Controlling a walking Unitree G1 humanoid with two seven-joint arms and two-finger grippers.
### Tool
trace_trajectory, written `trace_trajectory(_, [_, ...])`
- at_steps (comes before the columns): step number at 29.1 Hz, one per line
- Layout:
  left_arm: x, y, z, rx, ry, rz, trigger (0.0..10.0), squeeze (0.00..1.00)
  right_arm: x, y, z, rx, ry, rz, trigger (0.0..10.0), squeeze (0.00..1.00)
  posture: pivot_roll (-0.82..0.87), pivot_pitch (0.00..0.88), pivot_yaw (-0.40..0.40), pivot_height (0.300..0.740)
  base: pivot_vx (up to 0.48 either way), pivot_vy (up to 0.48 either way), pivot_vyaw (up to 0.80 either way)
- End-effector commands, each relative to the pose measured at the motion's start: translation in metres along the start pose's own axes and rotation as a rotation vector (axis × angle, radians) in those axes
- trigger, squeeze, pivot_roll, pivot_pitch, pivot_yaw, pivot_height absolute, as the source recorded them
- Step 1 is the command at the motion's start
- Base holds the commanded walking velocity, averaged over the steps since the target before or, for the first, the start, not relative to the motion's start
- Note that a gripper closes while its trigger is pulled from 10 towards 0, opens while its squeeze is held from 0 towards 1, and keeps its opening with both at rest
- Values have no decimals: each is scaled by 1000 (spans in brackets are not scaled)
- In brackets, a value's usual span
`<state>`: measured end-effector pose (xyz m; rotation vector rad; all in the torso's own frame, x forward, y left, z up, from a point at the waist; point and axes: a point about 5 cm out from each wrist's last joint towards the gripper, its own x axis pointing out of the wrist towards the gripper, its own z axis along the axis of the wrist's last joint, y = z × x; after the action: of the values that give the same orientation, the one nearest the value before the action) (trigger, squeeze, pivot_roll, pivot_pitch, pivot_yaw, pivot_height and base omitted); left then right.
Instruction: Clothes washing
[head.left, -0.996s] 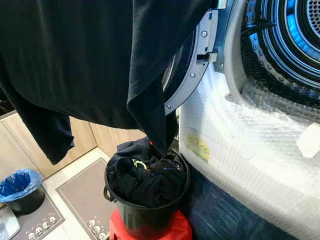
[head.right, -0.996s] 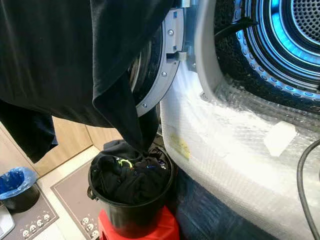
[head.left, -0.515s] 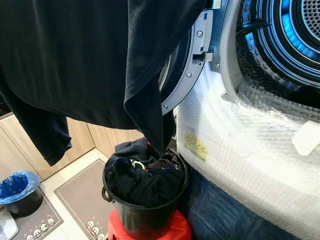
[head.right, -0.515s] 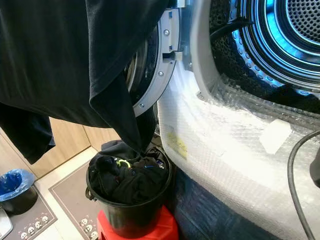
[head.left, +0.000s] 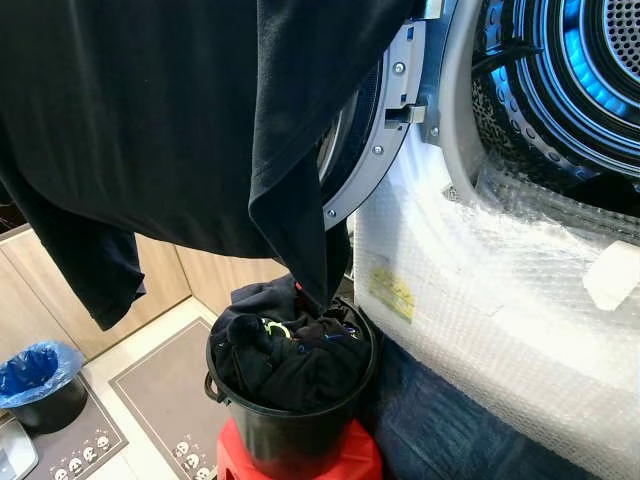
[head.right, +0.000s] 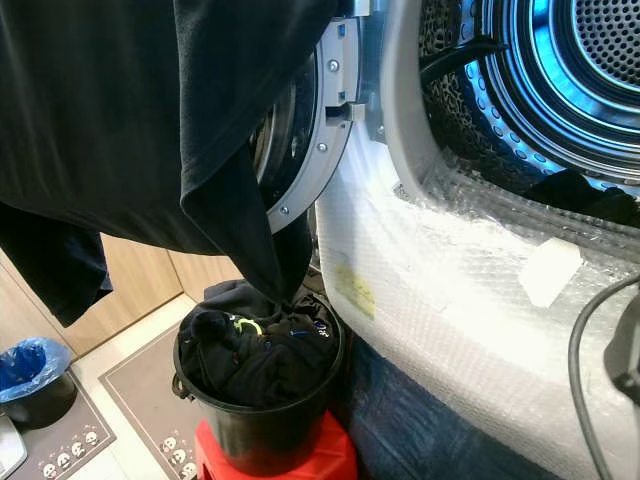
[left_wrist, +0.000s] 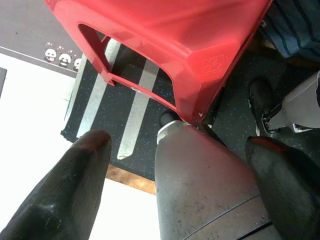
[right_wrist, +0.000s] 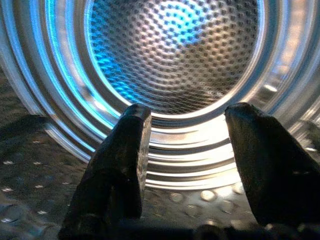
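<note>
A big black garment (head.left: 150, 120) hangs across the upper left, in front of the washer's open door (head.left: 385, 130); its top runs out of view and its lowest corner reaches into a black bucket (head.left: 290, 435) heaped with dark clothes (head.left: 285, 355). To the right the washer drum (head.right: 560, 80) glows blue. A dark lump (head.right: 585, 195) lies at the drum's lower lip. My right gripper (right_wrist: 189, 112) is inside the drum, open and empty, facing the perforated back wall (right_wrist: 175, 50). My left gripper (left_wrist: 178, 140) hangs open and empty low beside the red stool (left_wrist: 170, 45).
The bucket stands on the red stool (head.left: 355, 460). Bubble wrap (head.left: 500, 320) covers the washer's front. A small bin with a blue liner (head.left: 35, 375) and grey floor mats (head.left: 165, 395) are at the lower left, below wooden cabinets (head.left: 165, 275). A cable (head.right: 580, 380) loops at the right edge.
The view shifted slightly left over the last second. The dark lump at the drum's lower lip is new in the right eye view. The hanging garment and the bucket stay put.
</note>
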<state>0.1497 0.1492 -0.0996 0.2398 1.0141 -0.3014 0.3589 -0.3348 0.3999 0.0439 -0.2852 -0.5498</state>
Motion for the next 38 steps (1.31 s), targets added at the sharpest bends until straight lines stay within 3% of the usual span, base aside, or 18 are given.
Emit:
trace_trajectory(1, [-2,-7,-15,-14,61,-25,10000,0,-4,5,15,39,-58,49,10000,1000,-93,0,-4,740,0,0,0])
trace_trajectory(4, [-2,-6,-13,-11,61,-24,10000,0,-16,4,15,77,-131,109,10000,1000,-99,0,-2,740,0,0,0])
trace_trajectory(9, [-1,-6,-12,-1,58,-26,10000,0,-25,-4,13,170,-145,135,10000,1000,-104,0,2,740,0,0,0])
trace_trajectory(13, [-1,-5,-10,11,56,-28,10000,0,-51,-8,12,268,-212,257,10000,1000,-119,0,6,740,0,0,0])
trace_trajectory(16, [-1,-5,-9,21,55,-30,10000,0,-59,-8,13,280,-231,287,10000,1000,-123,0,9,740,0,0,0])
trace_trajectory(20, [-1,-4,-8,31,55,-30,10000,0,-76,-5,11,329,-235,416,10000,1000,-123,0,9,740,0,0,0])
trace_trajectory(21, [-1,-4,-8,33,55,-29,10000,0,-87,-2,11,357,-251,503,10000,890,-125,0,11,740,0,0,0])
trace_trajectory(22, [-1,-4,-8,33,56,-28,10000,0,-93,0,11,371,-257,547,10000,396,-125,0,12,740,0,0,0])
trace_trajectory(23, [-1,-3,-8,34,56,-28,10000,0,-100,3,11,373,-273,589,10000,0,-126,0,12,740,0,0,0])
trace_trajectory(25, [0,-3,-7,41,55,-26,10000,0,-116,11,3,391,-235,726,10000,0,-127,0,13,740,0,0,0])
trace_trajectory(27, [0,-3,-7,42,55,-26,10000,0,-121,13,0,388,-230,765,10000,0,-128,0,13,740,0,0,0])
trace_trajectory(29, [0,-2,-7,46,56,-26,10000,0,-140,19,-11,371,-200,907,10000,0,-131,0,15,740,0,0,0])
trace_trajectory(38, [0,-2,-6,53,56,-29,10000,0,-174,23,-35,285,-94,1144,10000,0,-139,0,17,740,0,0,0])
